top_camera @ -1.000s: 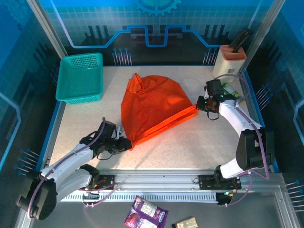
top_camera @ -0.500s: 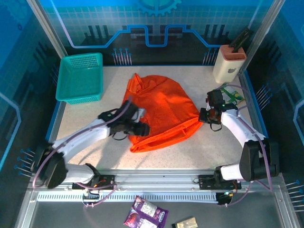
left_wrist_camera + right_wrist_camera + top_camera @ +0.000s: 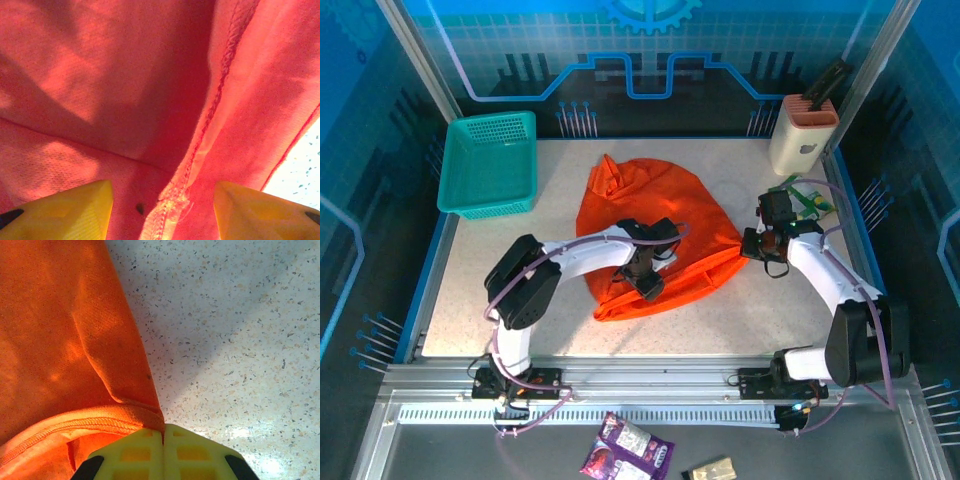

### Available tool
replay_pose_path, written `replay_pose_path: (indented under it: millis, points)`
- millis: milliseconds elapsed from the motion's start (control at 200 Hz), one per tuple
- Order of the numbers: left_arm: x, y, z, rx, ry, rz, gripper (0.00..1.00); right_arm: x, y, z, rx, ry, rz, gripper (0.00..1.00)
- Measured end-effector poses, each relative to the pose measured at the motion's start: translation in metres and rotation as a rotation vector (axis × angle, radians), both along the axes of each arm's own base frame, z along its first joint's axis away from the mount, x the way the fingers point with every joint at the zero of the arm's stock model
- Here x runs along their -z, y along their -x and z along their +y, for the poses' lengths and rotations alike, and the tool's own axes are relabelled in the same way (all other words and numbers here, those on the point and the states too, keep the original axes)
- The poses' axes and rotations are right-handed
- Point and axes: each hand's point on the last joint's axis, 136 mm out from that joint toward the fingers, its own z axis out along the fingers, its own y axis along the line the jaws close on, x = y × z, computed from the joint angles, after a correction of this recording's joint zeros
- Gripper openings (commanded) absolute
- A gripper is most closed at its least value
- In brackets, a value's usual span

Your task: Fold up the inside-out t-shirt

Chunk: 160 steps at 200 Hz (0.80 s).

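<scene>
Orange inside-out t-shirt [image 3: 665, 195], long axis far-left to near-right, narrow end farthest.

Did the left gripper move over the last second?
Yes. The left gripper swung right, farther from the teal basket, from the t-shirt's near-left corner to over its middle.
</scene>
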Motion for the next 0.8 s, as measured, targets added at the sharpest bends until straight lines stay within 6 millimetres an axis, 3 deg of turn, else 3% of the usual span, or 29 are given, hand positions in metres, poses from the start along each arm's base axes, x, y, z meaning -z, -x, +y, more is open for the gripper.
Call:
replay_pose_path:
  millis: [260, 395, 505, 650, 800]
  points:
    - [0.011, -0.002, -0.004, 0.075, -0.023, 0.047, 0.4, 0.0, -0.001, -0.004, 0.012, -0.002, 0.0, 0.06]
    - [0.014, 0.007, 0.001, 0.097, -0.028, 0.103, 0.09, 0.0, -0.001, -0.008, 0.021, -0.002, 0.0, 0.07]
    - [0.012, 0.005, 0.002, 0.077, -0.01, 0.115, 0.0, 0.001, -0.001, -0.006, 0.014, -0.016, 0.006, 0.17]
    - [-0.013, -0.017, 0.004, -0.023, 0.107, 0.074, 0.0, 0.013, 0.006, 0.003, 0.025, -0.055, 0.028, 0.4]
    - [-0.056, -0.048, 0.011, -0.153, 0.263, 0.001, 0.0, 0.041, 0.042, 0.028, 0.004, -0.078, 0.107, 0.52]
